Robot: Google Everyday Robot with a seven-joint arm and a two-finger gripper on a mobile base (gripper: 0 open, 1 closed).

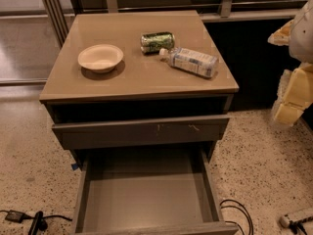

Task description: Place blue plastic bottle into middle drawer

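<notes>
The blue plastic bottle (191,61) lies on its side on the cabinet top, right of centre, with its white cap pointing left toward a green drink can (157,41). The middle drawer (146,195) is pulled far out below, and its flat grey-brown floor holds nothing. My gripper (292,94) shows at the right edge of the view, beside the cabinet. It is well right of the bottle, apart from it and holding nothing that I can see.
A pale bowl (100,57) sits on the left of the cabinet top (137,77). The scratched drawer front (142,131) above the open drawer sticks out slightly. Cables (238,212) and a black plug (35,221) lie on the speckled floor.
</notes>
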